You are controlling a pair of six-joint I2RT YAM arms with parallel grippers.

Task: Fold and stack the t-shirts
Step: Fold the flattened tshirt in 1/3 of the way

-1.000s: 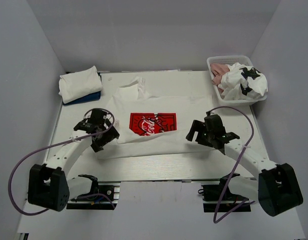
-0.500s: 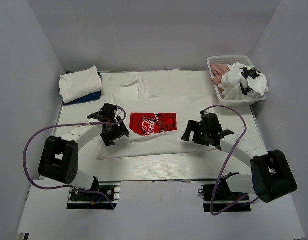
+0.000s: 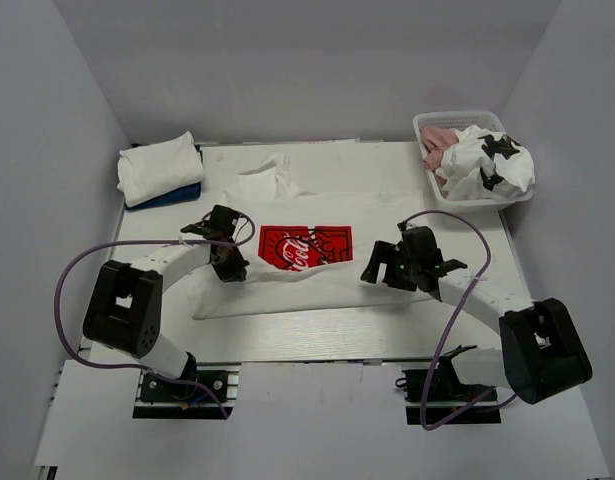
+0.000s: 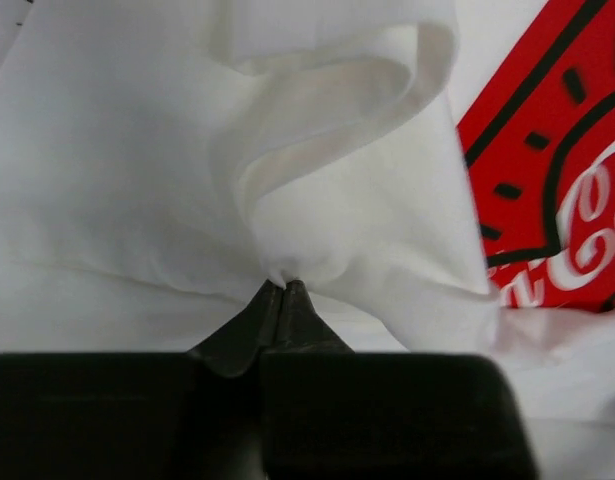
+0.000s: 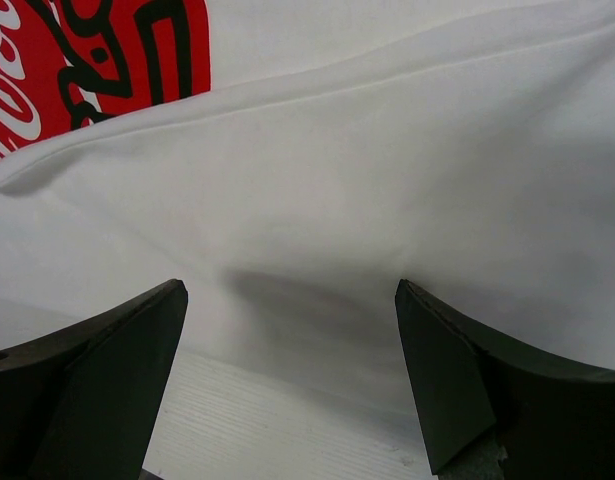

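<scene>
While the white t-shirt (image 3: 317,212) lies spread across the middle of the desk (image 3: 367,338), its red print (image 3: 305,247) facing up, both arms reach in over its near part. The left claw (image 3: 229,266) sits at the shirt's left side, just beside the print. In the left wrist view this claw (image 4: 285,288) is clenched, its two tips pressed together on a small pinch of the white cloth (image 4: 137,200), which bunches into a rolled fold above the tips; the print (image 4: 557,200) shows at the right edge.

The right claw (image 3: 376,268) hovers over the shirt's right side, near the print's right end. Seen from the right wrist, the claw (image 5: 292,300) is released, its fingers (image 5: 457,380) spread wide with the shirt's near edge (image 5: 387,200) and a strip of bare desk between them. Whether the fingers touch the cloth I cannot tell.

At the far left corner a folded white t-shirt (image 3: 159,168) rests on a folded blue t-shirt (image 3: 179,195). At the far right corner a basket (image 3: 457,118) holds a crumpled pink t-shirt (image 3: 439,140) and a white t-shirt with black patches (image 3: 492,165), heaped above the rim.
</scene>
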